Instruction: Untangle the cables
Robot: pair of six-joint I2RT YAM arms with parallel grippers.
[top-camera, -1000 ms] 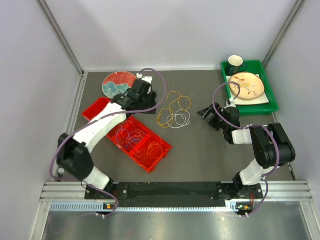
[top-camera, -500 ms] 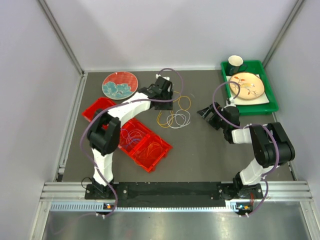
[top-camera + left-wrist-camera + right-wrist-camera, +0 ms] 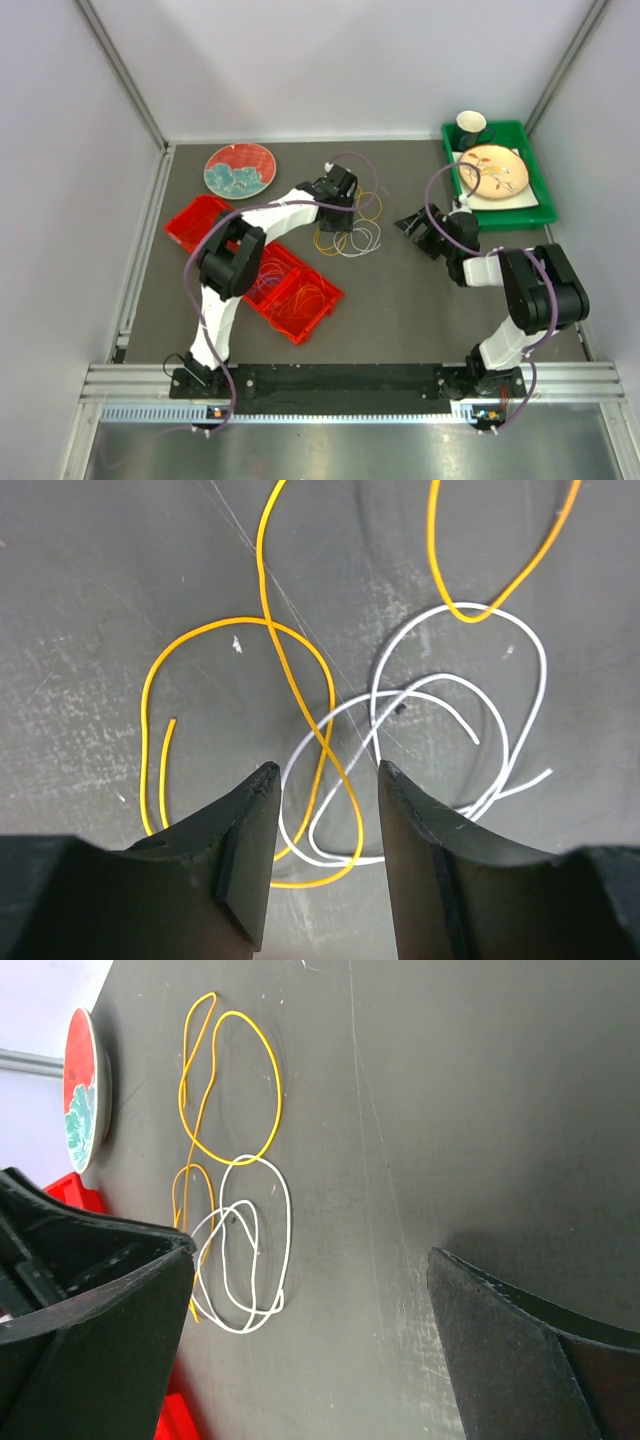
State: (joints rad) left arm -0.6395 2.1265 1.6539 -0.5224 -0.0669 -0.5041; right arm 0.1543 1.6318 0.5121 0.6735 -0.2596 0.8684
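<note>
On the dark table [image 3: 400, 300], beside the red bins [image 3: 300, 295], the left gripper [image 3: 325, 780] hovers with jaws apart, straddling the spot where an orange cable [image 3: 236, 621] crosses a white cable [image 3: 543, 685]; the right gripper [image 3: 310, 1252] sits wide open, well apart; seemingly the picking step; next, close on one strand only and draw it clear

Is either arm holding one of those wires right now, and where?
Nothing is held. The left tool hangs open above the orange cable and white cable; the right tool is open and empty.
</note>
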